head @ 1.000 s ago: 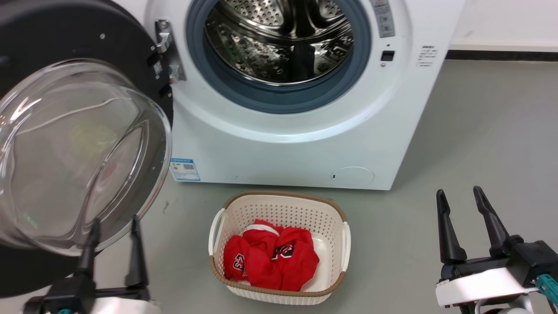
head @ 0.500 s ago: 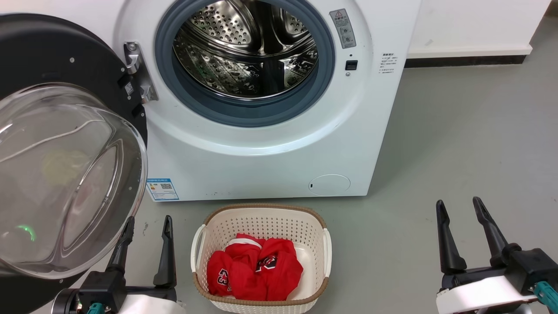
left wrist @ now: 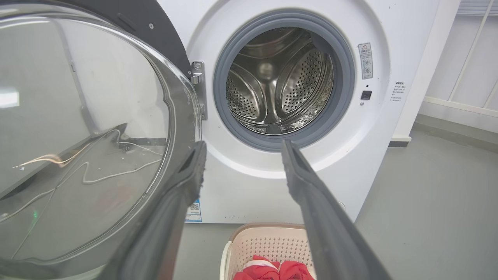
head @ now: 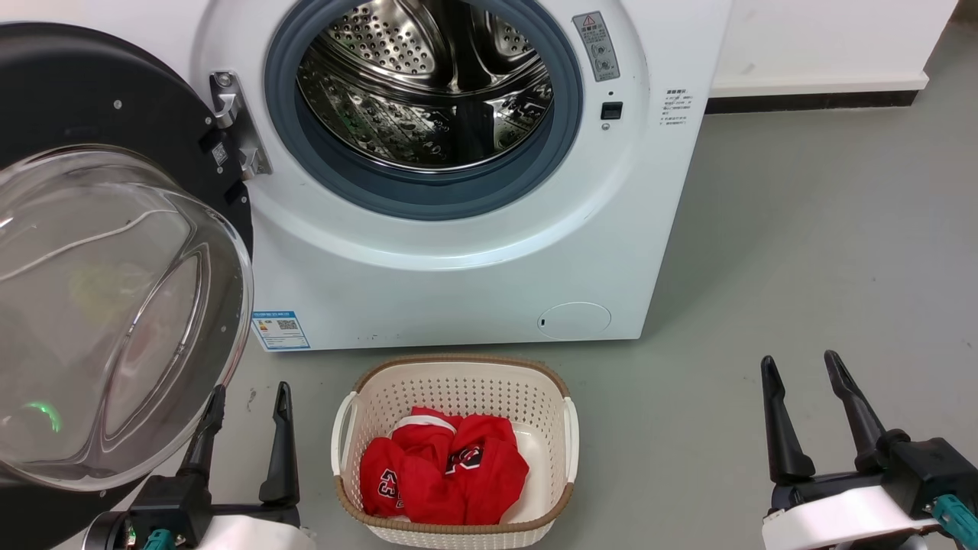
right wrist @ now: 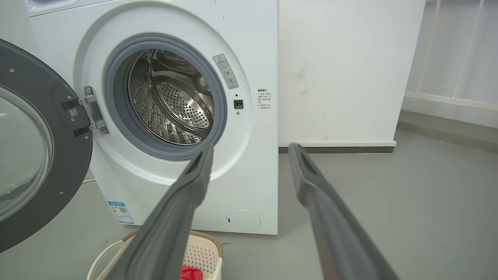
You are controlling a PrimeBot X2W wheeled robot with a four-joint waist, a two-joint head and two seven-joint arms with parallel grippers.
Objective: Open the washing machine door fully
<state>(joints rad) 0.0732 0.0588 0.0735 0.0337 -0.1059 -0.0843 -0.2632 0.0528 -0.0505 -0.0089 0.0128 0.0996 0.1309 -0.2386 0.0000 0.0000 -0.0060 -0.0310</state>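
The washing machine door (head: 99,252) is swung wide to the left of the white machine (head: 474,260), its black ring and bulging clear glass bowl facing me. It hangs on a metal hinge (head: 229,122). The same door (left wrist: 81,136) takes up the left of the left wrist view, and the door (right wrist: 35,147) also appears at the left edge of the right wrist view. My left gripper (head: 248,393) is open, low, just right of the bowl's lower rim, holding nothing. My right gripper (head: 798,363) is open at the lower right over bare floor.
The steel drum (head: 424,84) with its grey rubber ring stands open. A cream perforated basket (head: 454,382) holding red clothing (head: 443,477) sits on the grey floor in front of the machine. A white wall with dark skirting (head: 810,99) runs to the right.
The head camera shifted between the oldest frame and now. My left gripper has drawn out from under the glass bowl to its right side. The right gripper has barely moved.
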